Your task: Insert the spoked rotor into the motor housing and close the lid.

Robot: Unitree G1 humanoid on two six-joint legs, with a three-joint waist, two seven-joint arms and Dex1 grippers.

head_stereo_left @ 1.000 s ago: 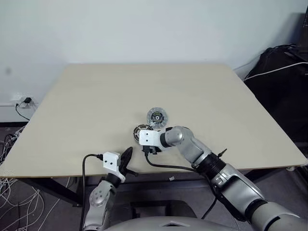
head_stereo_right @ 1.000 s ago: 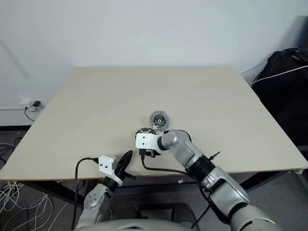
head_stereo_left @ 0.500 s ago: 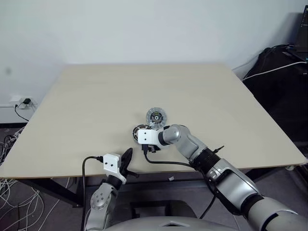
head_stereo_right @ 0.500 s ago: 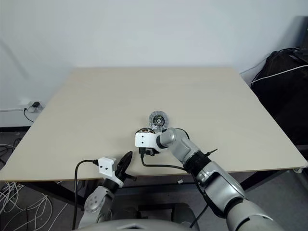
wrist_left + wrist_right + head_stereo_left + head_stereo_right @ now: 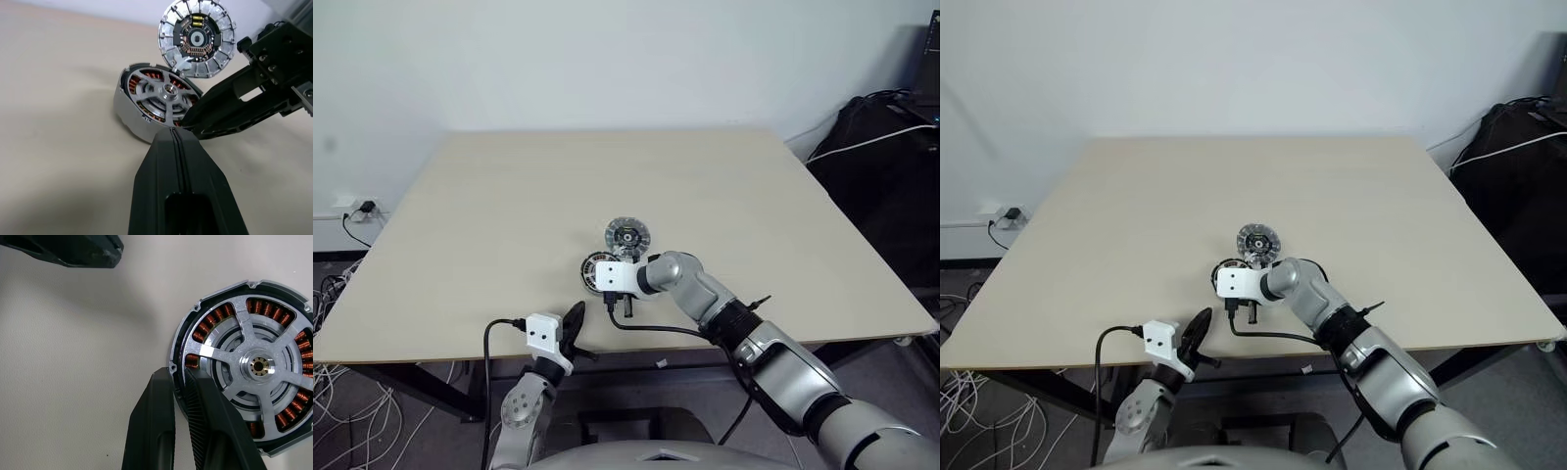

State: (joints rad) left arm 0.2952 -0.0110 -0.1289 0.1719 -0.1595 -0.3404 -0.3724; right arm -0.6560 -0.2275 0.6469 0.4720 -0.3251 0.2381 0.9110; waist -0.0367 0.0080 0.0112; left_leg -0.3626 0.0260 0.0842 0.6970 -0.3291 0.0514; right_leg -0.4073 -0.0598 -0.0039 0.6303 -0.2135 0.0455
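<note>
Right arm (image 5: 773, 357): silver-grey rounded shells, black ribbed collar at forearm, white boxy wrist block with two small dark screw holes, black cable looping beneath. Left arm (image 5: 522, 411): grey joint, white wrist block, black cable. Both grippers: two tapered black fingers (image 5: 181, 191), inner faces finely ribbed.

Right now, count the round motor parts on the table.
2. The housing, with the spoked rotor in it, sits at the right gripper; the lid lies just beyond, touching it. Others may be hidden.

Silver housing (image 5: 254, 367) shows copper windings; ribbed silver lid (image 5: 197, 38).
</note>
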